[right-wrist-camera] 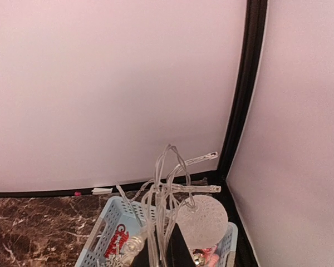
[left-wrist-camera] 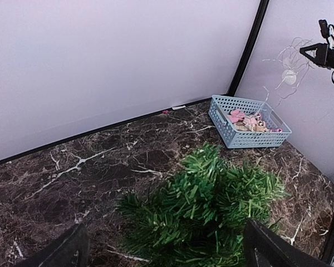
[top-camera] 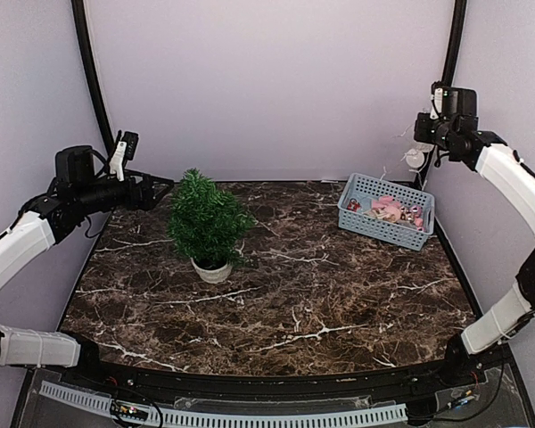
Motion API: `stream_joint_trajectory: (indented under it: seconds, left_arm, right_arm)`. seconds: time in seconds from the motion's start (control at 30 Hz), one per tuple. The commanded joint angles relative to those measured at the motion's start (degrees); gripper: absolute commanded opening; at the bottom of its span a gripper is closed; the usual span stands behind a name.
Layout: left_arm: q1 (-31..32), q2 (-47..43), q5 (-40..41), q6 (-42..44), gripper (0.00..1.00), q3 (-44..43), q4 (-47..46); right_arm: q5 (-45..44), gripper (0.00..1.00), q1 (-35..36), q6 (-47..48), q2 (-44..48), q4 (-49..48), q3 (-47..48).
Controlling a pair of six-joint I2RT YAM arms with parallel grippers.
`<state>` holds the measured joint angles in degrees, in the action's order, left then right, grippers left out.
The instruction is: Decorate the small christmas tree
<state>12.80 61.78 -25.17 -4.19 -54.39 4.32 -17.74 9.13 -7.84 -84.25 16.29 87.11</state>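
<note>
Counter (top-camera: pixel 321 294): dark brown marble with white veins. It carries the tree and the basket.

Left arm (top-camera: pixel 18 245): white and black. It reaches in from the tree's left side, level with the upper branches.

Right arm (top-camera: pixel 517 187): raised high, well to the right of the tree and behind it, near the back corner.

Small christmas tree (top-camera: pixel 207 218): bushy, dark green and upright in a round white pot (top-camera: pixel 212 270). It stands left of the counter's middle and nothing touches it.

Basket (top-camera: pixel 374 227): pale blue with a perforated wall. It sits well to the right of the tree, towards the back edge of the counter.

Left pincer (top-camera: pixel 156 191): jaws spread wide and holding nothing. It is just left of the treetop and aimed towards it. In the left wrist view the tree (left-wrist-camera: pixel 206 217) fills the gap between the two dark fingers (left-wrist-camera: pixel 67 250), close to them. Whether they touch cannot be told.

Right pincer (top-camera: pixel 425 132): clamped tight on the light string, well apart from the tree, high above the basket on its far right.

Light string (right-wrist-camera: pixel 167 183): clear looping wires with small bulbs. They rise from the closed fingertips (right-wrist-camera: pixel 175 253) and hang free in the air, far to the right of the tree.

Clear ball (right-wrist-camera: pixel 203 222): round, frosted and textured. It hangs on the string just below the right pincer, over the basket's far end.

Trinkets (top-camera: pixel 388 209): small pink and red pieces heaped inside the basket, right of the tree. They are too small to name.
</note>
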Motion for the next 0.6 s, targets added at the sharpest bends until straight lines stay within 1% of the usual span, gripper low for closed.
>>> stream_joint_trajectory:
  seconds: [0.0, 0.07, 0.2, 0.3, 0.43, 0.47, 0.57]
  left_arm:
    - [1.6, -2.5, 1.2, 3.2, 0.99, -0.5, -0.5]
    - [2.3, -3.6, 1.7, 2.8, 0.99, -1.0, -0.8]
    - [4.3, -6.0, 1.8, -0.3, 0.98, -1.4, -3.8]
    - [8.2, -6.1, 3.8, -1.8, 0.98, -2.5, -4.9]
    - [16.3, -4.4, 8.4, -2.2, 0.97, -3.8, -8.6]
    - [19.4, -3.9, 9.0, -2.3, 0.97, -3.9, -10.2]
    - [25.5, 0.0, 12.0, -1.8, 0.97, -5.5, -13.9]
  right_arm:
    - [14.7, 0.00, 0.4, -0.7, 4.8, 0.1, 1.1]
    - [20.7, 0.00, 0.8, -1.3, 6.5, 0.1, 1.7]
    - [33.7, 0.00, 1.4, -6.1, 9.9, -5.4, 1.7]
    - [41.8, 0.00, 1.9, -10.9, 10.5, -9.2, 4.0]
    - [50.0, 0.00, 3.2, -17.1, 10.3, -15.8, 7.8]
    - [51.5, 0.00, 3.4, -18.7, 10.0, -18.3, 8.6]
    - [55.7, 0.00, 3.7, -23.7, 9.2, -23.2, 10.7]
